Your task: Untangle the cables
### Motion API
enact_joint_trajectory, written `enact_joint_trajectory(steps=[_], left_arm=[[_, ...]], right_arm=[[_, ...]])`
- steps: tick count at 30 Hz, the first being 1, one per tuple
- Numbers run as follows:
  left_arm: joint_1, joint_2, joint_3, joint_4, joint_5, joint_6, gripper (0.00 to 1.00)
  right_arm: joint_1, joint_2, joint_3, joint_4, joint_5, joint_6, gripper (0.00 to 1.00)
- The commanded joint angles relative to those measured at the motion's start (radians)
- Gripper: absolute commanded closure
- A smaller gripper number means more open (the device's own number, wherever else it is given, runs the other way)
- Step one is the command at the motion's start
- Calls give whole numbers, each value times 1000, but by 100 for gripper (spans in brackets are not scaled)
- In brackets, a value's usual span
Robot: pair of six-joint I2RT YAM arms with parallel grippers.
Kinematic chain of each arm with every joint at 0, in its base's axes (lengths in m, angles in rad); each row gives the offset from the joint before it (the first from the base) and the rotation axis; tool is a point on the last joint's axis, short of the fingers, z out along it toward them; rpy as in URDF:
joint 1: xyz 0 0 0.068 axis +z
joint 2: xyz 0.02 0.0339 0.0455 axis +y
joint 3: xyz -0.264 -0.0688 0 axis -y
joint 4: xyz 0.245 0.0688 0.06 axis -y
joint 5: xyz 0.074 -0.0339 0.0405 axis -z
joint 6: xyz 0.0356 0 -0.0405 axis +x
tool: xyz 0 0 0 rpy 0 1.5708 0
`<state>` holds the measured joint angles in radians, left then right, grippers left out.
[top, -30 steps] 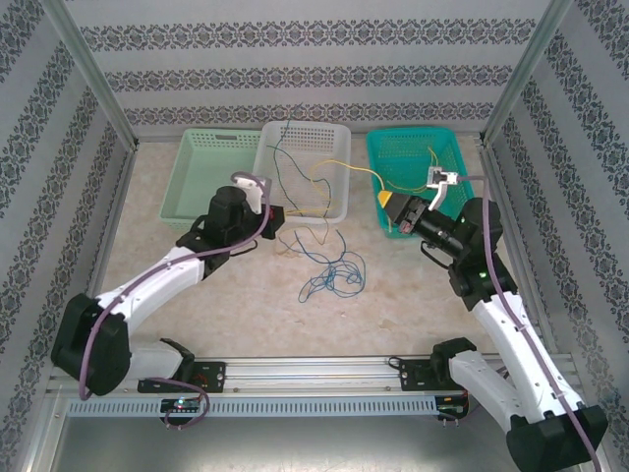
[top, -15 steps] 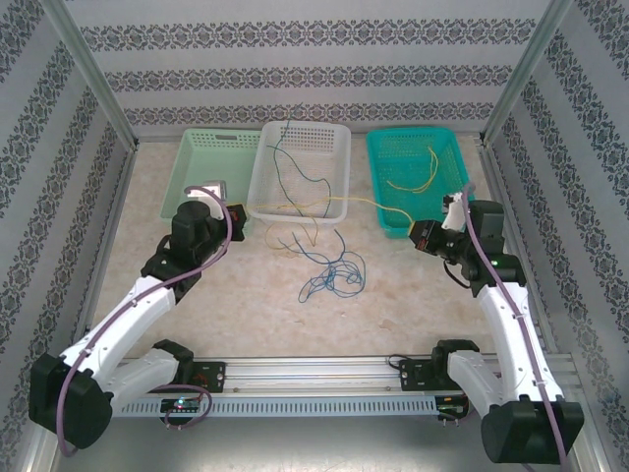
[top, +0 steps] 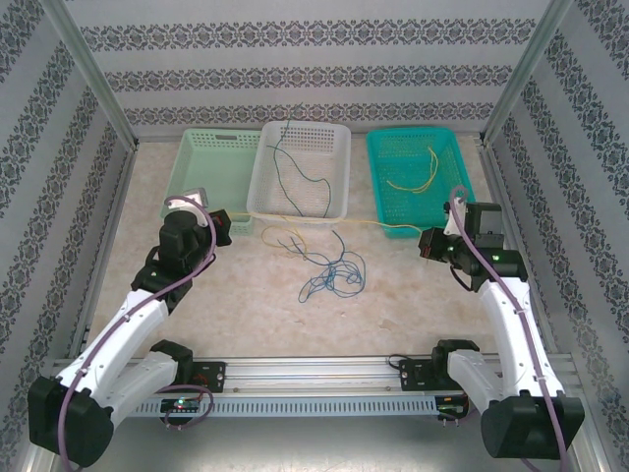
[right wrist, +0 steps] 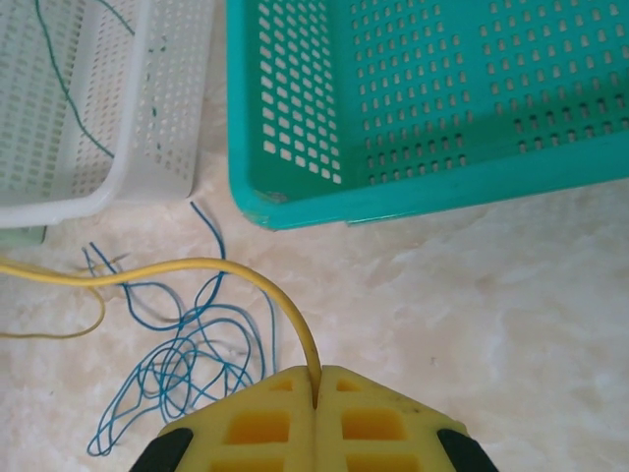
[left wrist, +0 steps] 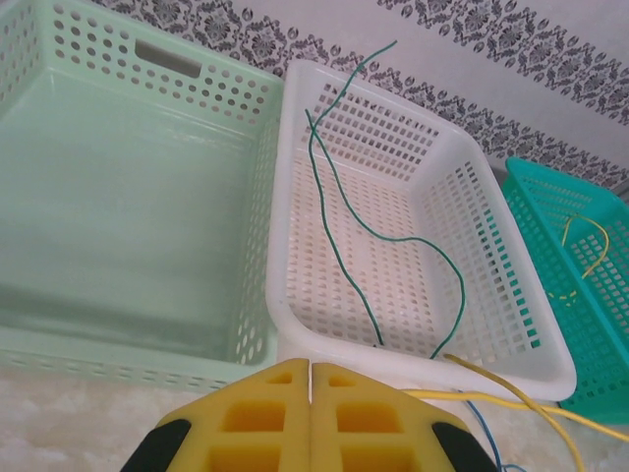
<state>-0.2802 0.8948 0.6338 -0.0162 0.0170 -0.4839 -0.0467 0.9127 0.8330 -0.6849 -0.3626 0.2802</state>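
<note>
A long yellow cable [top: 334, 222] stretches across the table in front of the white basket, between my two grippers. My left gripper [top: 234, 221] [left wrist: 311, 366] is shut, and the yellow cable [left wrist: 511, 403] leaves its pads sideways to the right. My right gripper [top: 425, 243] [right wrist: 316, 372] is shut on the other end of the yellow cable [right wrist: 197, 264], which rises from between the pads and arcs left. A blue cable tangle [top: 334, 275] [right wrist: 177, 364] lies on the table between the arms. A green cable [top: 285, 172] [left wrist: 334, 187] lies in the white basket.
Three baskets stand in a row at the back: a light green basket [top: 206, 167], a white basket [top: 257, 182] and a teal basket [top: 378, 192] holding a short yellow cable [top: 413, 180]. Patterned walls and metal posts close in the sides.
Both arms have drawn back and apart. The left gripper went left, the right gripper came down and back from above the teal basket, and the yellow cable now runs straighter between them.
</note>
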Motion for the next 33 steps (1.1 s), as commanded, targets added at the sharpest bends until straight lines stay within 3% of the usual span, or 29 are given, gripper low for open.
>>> enact_joint_trajectory(steps=[1,4,10,16,19,20,21,22,26,33], left_arm=[[23,5,-4,58,26,-17,100],[23,10,5,69,52,-12,100],[24,9,24,55,79,12,100],[24,12,39,71,144,44,100],[24,15,55,56,172,80,100],[22,15,61,48,181,95,100],[23,15,68,34,188,108,100],[23,16,76,21,197,122,100],[24,27,102,-22,243,171,100],[24,71,145,-60,364,217,100]], right_arm=[[27,-7,5,28,-56,-12,100],[33,-22,-6,70,-140,21,100],[39,31,-26,28,-98,31,100],[115,94,-56,58,-110,49,98],[144,117,-43,33,-119,1,74],[150,120,-34,16,-91,-12,53],[152,119,-27,5,-69,-25,38],[152,112,-22,2,-59,-33,31],[168,51,-15,28,-4,-59,19],[295,57,69,85,51,-219,16]])
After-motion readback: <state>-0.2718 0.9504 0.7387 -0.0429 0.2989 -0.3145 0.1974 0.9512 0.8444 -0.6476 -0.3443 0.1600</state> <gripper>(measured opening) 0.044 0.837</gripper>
